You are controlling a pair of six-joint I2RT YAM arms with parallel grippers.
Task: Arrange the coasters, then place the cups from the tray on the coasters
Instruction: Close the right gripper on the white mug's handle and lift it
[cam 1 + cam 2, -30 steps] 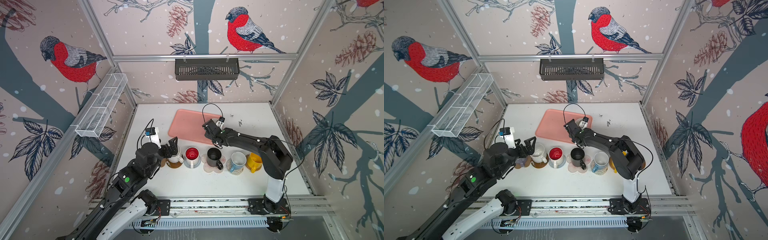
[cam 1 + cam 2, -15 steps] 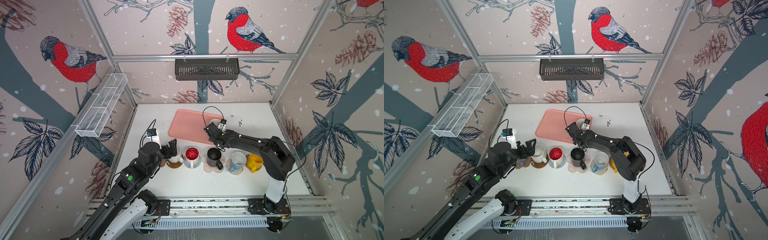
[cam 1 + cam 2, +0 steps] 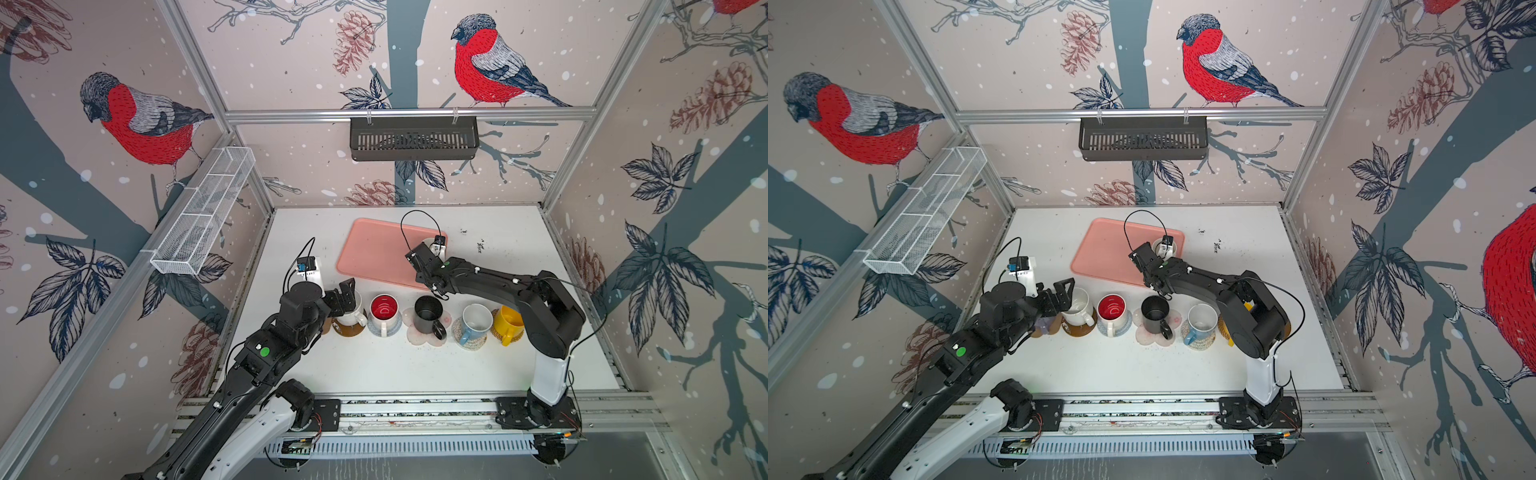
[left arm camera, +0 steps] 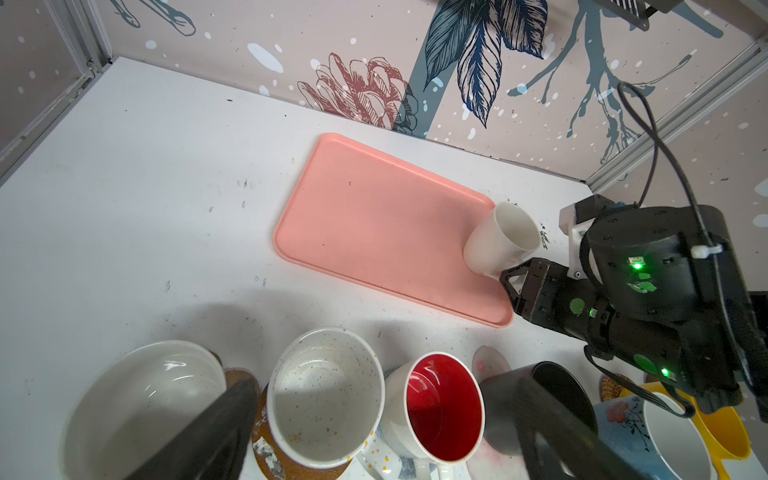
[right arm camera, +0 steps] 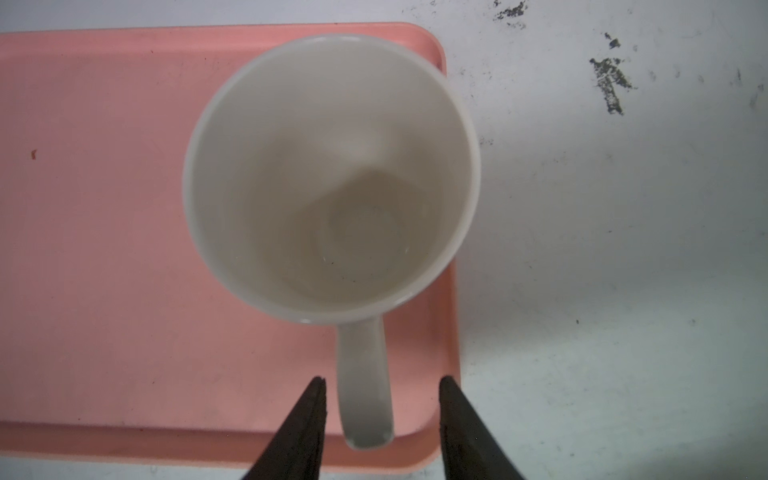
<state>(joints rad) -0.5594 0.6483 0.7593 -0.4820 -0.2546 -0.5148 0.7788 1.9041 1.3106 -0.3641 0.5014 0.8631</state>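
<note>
right gripper point(image 5: 381, 380) is over the pink tray point(image 5: 104, 208), centre of a top view, fingers apart either side of the white mug's point(image 5: 332, 178) handle point(image 5: 365, 374) with a gap on both sides, so it's got nothing yet. that mug sits in the tray's upper right corner point(image 3: 1163, 247), the only one not in the row of mugs point(image 3: 428, 316) just below the tray. left gripper point(image 3: 345, 293) hangs wide open and empty at the row's left end.

what worries me: the handle sits closer to one finger, so closing could shove the mug round or over the low rim. a thin handle pinch might also let it swing or slip on the lift. can't spot a free coaster either.
</note>
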